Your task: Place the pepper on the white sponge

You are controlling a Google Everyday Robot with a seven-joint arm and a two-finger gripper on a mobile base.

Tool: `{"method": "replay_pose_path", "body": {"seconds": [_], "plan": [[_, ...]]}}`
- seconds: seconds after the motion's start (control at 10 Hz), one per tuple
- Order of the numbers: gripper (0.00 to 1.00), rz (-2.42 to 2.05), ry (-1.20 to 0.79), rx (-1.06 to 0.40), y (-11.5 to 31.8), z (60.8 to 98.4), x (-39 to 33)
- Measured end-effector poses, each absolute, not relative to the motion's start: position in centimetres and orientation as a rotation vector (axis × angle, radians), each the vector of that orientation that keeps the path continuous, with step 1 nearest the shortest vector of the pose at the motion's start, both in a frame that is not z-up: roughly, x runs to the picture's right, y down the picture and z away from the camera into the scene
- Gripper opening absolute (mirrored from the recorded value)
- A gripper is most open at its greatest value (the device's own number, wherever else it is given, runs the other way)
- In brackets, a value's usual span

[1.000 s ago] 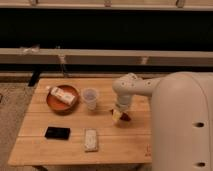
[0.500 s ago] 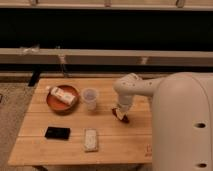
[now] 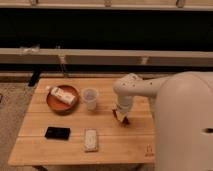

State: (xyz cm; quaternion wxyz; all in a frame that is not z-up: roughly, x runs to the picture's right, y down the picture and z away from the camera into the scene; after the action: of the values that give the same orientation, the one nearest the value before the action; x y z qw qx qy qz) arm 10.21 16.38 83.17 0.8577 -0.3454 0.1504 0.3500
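My gripper (image 3: 121, 116) is down low over the right side of the table (image 3: 131, 146), right at the pepper (image 3: 124, 120), which shows as a dark red sliver at its tip. Whether it is spread or pinching the pepper, I cannot tell. I judge this the pickup step. The white sponge (image 3: 90, 139) lies apart, toward the front left, bare on top. Next I need a lift — then a short carry over to the sponge.
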Motion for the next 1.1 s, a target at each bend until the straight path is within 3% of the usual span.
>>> {"method": "replay_pose_path", "body": {"seconds": [0.3, 0.7, 1.1], "plan": [[0.00, 0.700, 0.267, -0.733, 16.2, 78.4, 7.9], [0.00, 0.564, 0.164, -0.770, 19.1, 72.1, 1.8], [0.00, 0.420, 0.114, -0.808, 20.7, 70.8, -3.0]]}}
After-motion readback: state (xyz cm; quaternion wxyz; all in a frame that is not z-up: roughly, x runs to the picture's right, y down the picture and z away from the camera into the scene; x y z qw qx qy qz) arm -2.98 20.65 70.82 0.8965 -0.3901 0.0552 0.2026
